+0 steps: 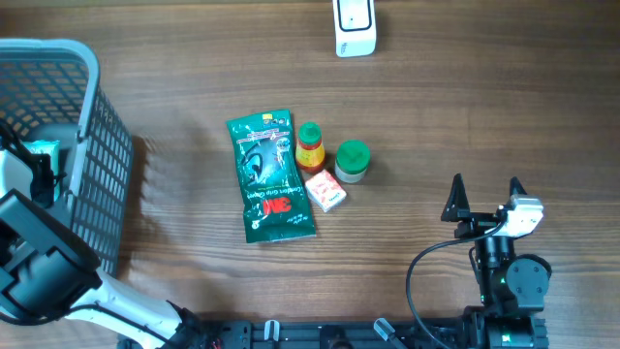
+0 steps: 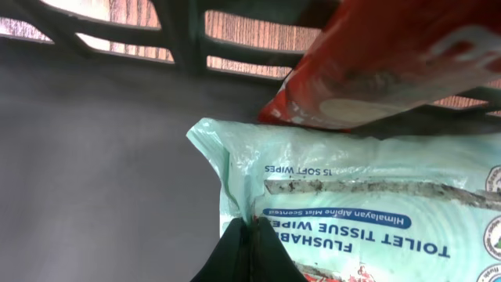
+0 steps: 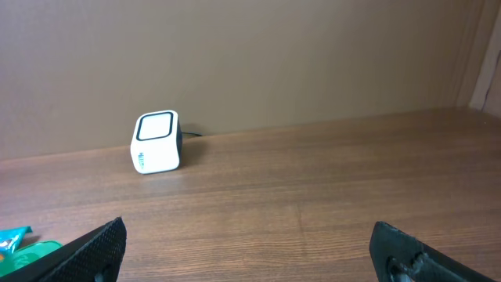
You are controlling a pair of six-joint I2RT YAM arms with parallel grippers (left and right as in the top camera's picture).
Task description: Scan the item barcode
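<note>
Barely started: inside the basket [image 1: 97,126] the left hand [image 2: 250,239] is pinched shut on the near edge of the flushable wipes pack [image 2: 368,188], the right hand [image 3: 246,235] stands open, and the barcode scanner [image 3: 156,142] is well ahead of it, with lifting and scanning left to do.

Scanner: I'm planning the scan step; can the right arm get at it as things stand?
Probably yes: only bare tabletop lies between the open right tool and the scanner, though reach is unproven.

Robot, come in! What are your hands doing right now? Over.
Left hand shut on wipes pack edge, inside basket. Right hand open, empty, facing scanner. Red pouch beside the pack. Over.
</note>
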